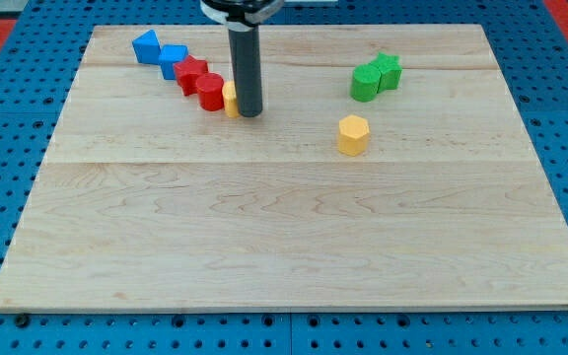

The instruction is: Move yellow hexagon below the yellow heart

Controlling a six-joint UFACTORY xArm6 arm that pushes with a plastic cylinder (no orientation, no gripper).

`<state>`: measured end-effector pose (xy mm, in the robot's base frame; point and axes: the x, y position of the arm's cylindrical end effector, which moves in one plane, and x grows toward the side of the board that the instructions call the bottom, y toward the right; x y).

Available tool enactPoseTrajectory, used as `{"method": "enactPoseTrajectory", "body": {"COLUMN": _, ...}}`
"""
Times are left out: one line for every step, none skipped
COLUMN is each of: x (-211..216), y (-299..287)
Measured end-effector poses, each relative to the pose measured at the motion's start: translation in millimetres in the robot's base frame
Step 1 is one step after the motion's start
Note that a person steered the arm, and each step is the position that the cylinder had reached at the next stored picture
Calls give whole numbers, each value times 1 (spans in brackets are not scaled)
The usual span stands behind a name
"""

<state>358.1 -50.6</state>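
my tip (249, 113) stands on the wooden board (294, 247) toward the view's upper left, pressed right against a yellow block (230, 99) that the rod mostly hides, so its shape cannot be told; there is no claw on this arm, only the rod, so apart or together does not apply. the yellow hexagon (353, 135) sits alone well to the view's right of my tip, below the two green blocks (375, 78); a red cylinder (210, 91) touches the hidden yellow block on its left, then a red star (191, 72), a blue cube (173, 59) and a blue triangular block (146, 45) trail up toward the view's top left.
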Motion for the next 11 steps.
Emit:
{"method": "enactPoseTrajectory", "body": {"x": 30, "y": 38}}
{"method": "enactPoseTrajectory", "body": {"x": 82, "y": 84}}
{"method": "enactPoseTrajectory", "body": {"x": 90, "y": 114}}
{"method": "enactPoseTrajectory", "body": {"x": 92, "y": 163}}
{"method": "enactPoseTrajectory", "body": {"x": 87, "y": 188}}
{"method": "enactPoseTrajectory", "body": {"x": 71, "y": 179}}
{"method": "enactPoseTrajectory", "body": {"x": 51, "y": 162}}
{"method": "enactPoseTrajectory", "body": {"x": 41, "y": 134}}
{"method": "enactPoseTrajectory", "body": {"x": 37, "y": 104}}
{"method": "enactPoseTrajectory", "body": {"x": 37, "y": 75}}
{"method": "enactPoseTrajectory", "body": {"x": 38, "y": 54}}
